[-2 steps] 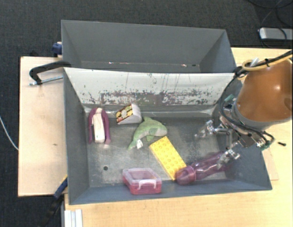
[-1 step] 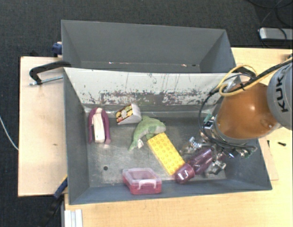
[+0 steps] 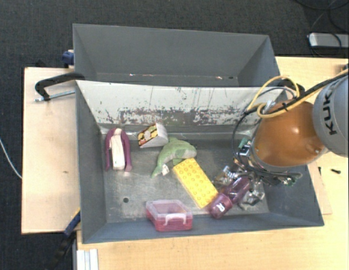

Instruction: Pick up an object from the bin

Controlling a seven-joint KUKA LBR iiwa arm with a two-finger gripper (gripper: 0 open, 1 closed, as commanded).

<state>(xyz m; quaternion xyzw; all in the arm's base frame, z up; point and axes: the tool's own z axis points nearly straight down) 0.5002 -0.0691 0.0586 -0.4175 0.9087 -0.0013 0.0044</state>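
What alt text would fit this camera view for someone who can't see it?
A robot arm's gripper hangs low in the lower-right part of a grey bin, beside a dark purple object; a yellow studded block lies just left of it.

Bare bin floor (image 3: 119,185) front-left — yellow brick (image 3: 195,183), purple block (image 3: 222,203) right of centre

pink and white stapler (image 3: 117,149), small yellow-red carton (image 3: 152,135), green soft toy (image 3: 173,153), yellow studded brick (image 3: 195,182), pink lidded box (image 3: 169,214)
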